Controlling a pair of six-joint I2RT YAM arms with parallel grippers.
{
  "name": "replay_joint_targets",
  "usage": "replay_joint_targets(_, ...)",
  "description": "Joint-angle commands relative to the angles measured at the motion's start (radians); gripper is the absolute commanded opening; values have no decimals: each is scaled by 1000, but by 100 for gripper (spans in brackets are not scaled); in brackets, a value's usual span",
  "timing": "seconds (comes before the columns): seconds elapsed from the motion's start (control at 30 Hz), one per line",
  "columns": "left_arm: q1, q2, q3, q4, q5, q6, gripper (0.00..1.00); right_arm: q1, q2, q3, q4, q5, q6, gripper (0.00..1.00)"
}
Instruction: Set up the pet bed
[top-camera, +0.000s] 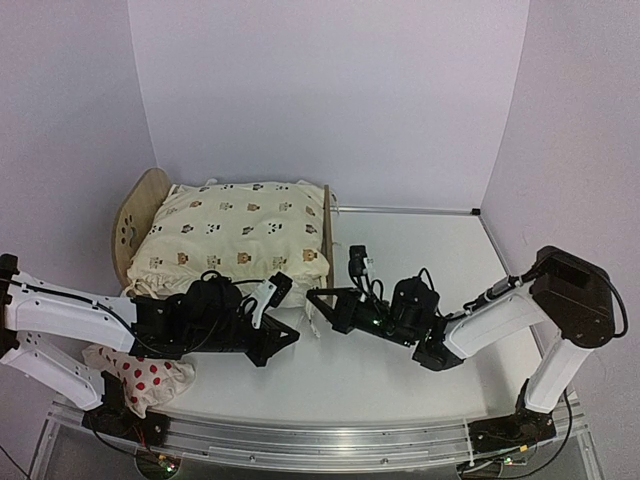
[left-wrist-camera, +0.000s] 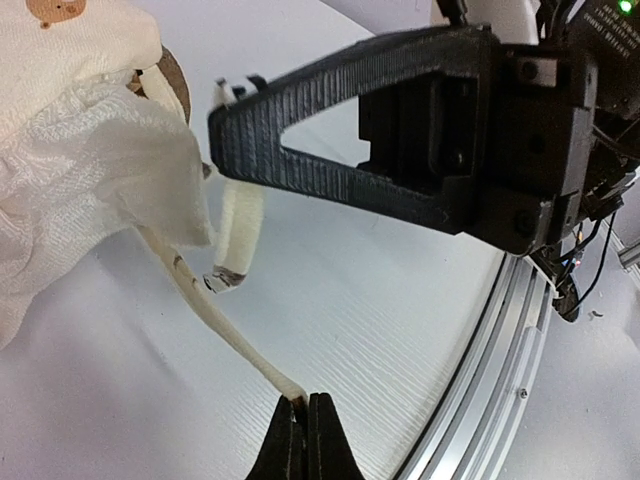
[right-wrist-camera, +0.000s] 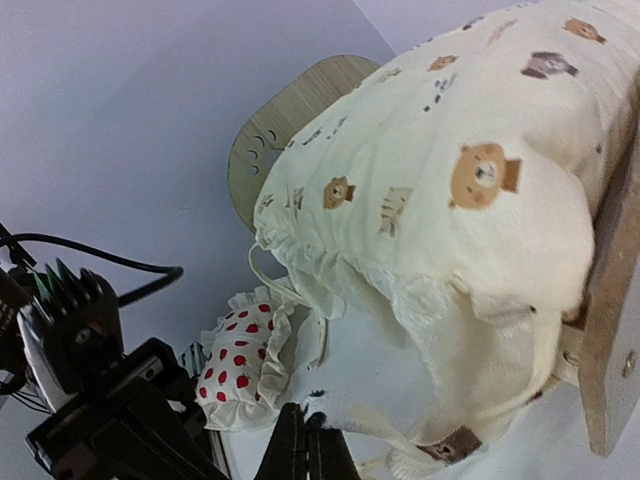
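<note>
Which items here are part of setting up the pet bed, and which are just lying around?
In the job: pet bed; cushion on it; a cushion tie in the shut left end effector, another in the right end effector.
Lying about: spotted pillow by the left arm's base, untouched.

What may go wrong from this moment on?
1. The left gripper is shut on a cushion tie; a strong pull may drag the cushion off the pet bed.
2. The right gripper, shut on a second tie, is close to the left one; they may collide or tangle the ties.
</note>
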Motion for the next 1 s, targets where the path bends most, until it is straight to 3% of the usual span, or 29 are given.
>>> replay_joint_targets(0.0, 0, -32, 34, -18, -17, -1, 0, -2, 39, -94, 97, 47, 59, 0)
replay_joint_targets(0.33, -1, 15, 53, -17, 28, -3, 0, -1, 132, -194, 124, 111, 74, 0)
replay_joint_targets(0.7, -1, 130, 101, 39, 105, -9, 0, -1, 35, -301, 121, 249, -76, 0)
replay_joint_targets(0.97, -1, 266, 163, 110, 162, -17, 0, -1, 90, -274, 118, 271, -130, 0)
